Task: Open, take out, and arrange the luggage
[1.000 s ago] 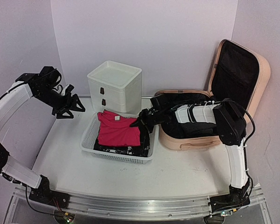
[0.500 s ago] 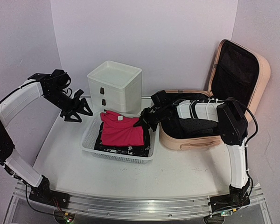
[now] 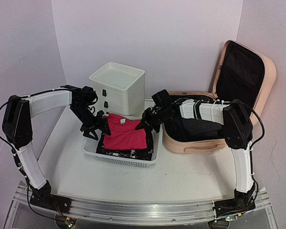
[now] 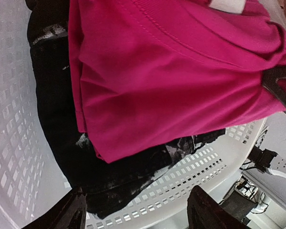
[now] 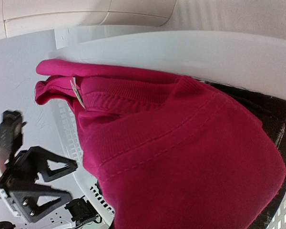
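The peach-pink luggage lies open at the right, its black-lined lid standing up and dark clothes still inside. A pink shirt lies on black clothing in the white mesh basket. My right gripper is shut on the shirt's right edge; in the right wrist view the pink shirt hides its fingers. My left gripper hangs open over the basket's left rim. In the left wrist view its fingertips straddle the basket wall, with the pink shirt and black garment beyond.
A white plastic drawer box stands behind the basket, close to both grippers. The right arm reaches across the open luggage. Bare tabletop lies in front of the basket and luggage. Purple walls close in the left, back and right.
My left arm has swung in from the far left and down to the basket's left rim, still open. The right gripper has stayed at the shirt's right edge.
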Available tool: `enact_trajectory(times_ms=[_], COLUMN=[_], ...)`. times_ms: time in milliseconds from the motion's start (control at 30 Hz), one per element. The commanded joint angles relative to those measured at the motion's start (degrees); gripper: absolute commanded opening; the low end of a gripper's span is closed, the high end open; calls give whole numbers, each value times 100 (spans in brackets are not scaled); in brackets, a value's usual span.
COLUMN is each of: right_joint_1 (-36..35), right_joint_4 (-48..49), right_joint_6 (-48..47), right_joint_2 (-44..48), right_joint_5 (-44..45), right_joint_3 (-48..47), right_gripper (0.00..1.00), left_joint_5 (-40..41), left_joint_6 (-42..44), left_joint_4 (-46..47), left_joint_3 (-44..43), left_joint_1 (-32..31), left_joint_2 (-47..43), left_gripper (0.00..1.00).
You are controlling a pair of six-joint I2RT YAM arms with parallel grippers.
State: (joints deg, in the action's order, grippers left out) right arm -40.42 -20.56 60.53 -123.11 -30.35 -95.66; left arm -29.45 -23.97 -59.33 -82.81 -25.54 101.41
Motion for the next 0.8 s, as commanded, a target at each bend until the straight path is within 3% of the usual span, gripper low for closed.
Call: enact_trajectory(times_ms=[0, 233, 367, 567, 700, 767], right_joint_1=[-18, -23, -18, -18, -18, -19], right_joint_4=[16, 16, 25, 25, 25, 25], right_joint_6=[-268, -414, -419, -415, -411, -398], right_joint_2=[227, 327, 332, 305, 322, 314], right_joint_5=[47, 58, 52, 99, 141, 148], right_joint_3=[-294, -146, -89, -155, -164, -162], right_gripper=[4, 3, 2, 1, 1, 0], left_joint_5=[-153, 55, 586, 259, 273, 217], left_joint_6=[-556, -872, -935, -834, -846, -804], left_joint_4=[468, 920, 1033, 1093, 1106, 1116], left_joint_3=[72, 284, 360, 274, 324, 273], left_joint_1=[1, -142, -187, -188, -188, -196], left_joint_2=[235, 663, 560, 949, 960, 1003], left_gripper=[70, 59, 66, 60, 61, 55])
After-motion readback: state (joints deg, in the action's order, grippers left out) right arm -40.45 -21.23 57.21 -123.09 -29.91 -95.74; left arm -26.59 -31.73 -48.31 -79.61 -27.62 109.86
